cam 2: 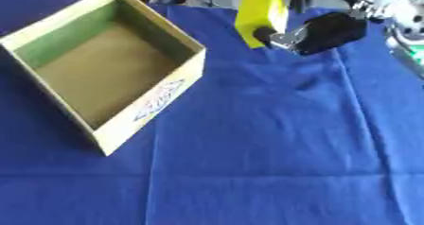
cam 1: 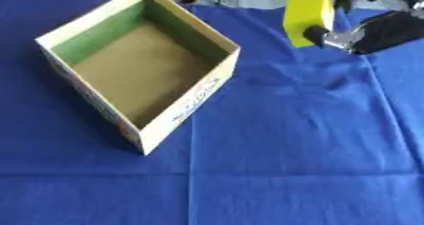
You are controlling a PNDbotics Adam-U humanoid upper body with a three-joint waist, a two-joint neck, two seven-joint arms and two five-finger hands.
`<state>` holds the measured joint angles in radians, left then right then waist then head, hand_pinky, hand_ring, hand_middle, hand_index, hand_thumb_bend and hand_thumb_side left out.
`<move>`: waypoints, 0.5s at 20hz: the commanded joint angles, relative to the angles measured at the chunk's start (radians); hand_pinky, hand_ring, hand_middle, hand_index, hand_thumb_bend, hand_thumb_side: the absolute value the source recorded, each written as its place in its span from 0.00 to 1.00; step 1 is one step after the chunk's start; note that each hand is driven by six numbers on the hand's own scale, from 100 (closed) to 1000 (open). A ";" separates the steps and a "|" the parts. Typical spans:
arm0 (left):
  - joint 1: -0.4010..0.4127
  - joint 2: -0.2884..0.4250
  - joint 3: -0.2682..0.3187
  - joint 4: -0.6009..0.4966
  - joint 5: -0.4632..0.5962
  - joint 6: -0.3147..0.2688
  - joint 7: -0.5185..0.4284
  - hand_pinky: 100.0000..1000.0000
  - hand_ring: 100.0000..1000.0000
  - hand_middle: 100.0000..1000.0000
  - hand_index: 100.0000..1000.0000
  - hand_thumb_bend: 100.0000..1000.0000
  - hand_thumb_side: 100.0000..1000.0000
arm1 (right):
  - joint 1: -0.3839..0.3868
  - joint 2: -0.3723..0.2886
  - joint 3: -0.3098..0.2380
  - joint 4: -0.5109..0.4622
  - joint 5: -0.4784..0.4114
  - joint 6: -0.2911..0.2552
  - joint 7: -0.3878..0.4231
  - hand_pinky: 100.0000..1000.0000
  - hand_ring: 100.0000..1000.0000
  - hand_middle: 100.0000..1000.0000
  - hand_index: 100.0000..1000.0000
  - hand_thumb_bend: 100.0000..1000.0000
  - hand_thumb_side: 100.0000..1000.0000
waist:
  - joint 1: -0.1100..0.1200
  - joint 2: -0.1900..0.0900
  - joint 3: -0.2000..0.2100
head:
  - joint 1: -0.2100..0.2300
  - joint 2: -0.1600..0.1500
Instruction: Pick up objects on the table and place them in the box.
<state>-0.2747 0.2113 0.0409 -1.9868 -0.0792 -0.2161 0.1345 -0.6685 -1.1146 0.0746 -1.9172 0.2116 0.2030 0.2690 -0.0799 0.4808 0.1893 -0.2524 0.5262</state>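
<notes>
One yellow block (cam 1: 308, 12), flat-faced, lifted over the blue tablecloth (cam 1: 290, 139), right of one open, empty cardboard box (cam 1: 190, 103); right hand (cam 1: 364, 32) curled round the block

yellow block (cam 1: 308, 13), blue cloth (cam 1: 290, 148), tan box (cam 1: 165, 125) w/ green inner wall

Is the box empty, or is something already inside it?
Empty: the box shows only its bare brown floor. The yellow block is outside it, held by the right hand.

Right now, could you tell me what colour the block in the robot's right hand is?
Yellow; the block shows best in the left eye view.
</notes>
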 commanded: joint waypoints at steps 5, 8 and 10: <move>-0.012 0.016 -0.007 -0.013 0.011 -0.001 -0.011 0.23 0.39 0.50 0.62 0.00 0.91 | -0.089 -0.010 0.001 0.011 -0.029 0.013 -0.042 0.47 0.51 0.26 0.38 0.00 0.37 | -0.016 -0.023 0.045 | -0.054 -0.007; -0.016 0.013 -0.013 -0.013 0.013 -0.002 -0.019 0.22 0.38 0.50 0.62 0.00 0.91 | -0.134 0.008 0.010 0.022 -0.039 0.019 -0.074 0.46 0.51 0.26 0.37 0.00 0.36 | -0.026 -0.013 0.075 | -0.076 -0.015; -0.017 0.009 -0.016 -0.013 0.013 -0.003 -0.022 0.22 0.38 0.50 0.62 0.00 0.91 | -0.167 0.023 0.019 0.033 -0.043 0.024 -0.104 0.45 0.51 0.26 0.37 0.00 0.36 | -0.033 -0.005 0.094 | -0.090 -0.021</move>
<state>-0.2821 0.2107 0.0292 -1.9868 -0.0697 -0.2171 0.1178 -0.8178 -1.0758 0.1009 -1.8882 0.1804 0.2242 0.1840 -0.1187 0.4996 0.2881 -0.3312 0.5208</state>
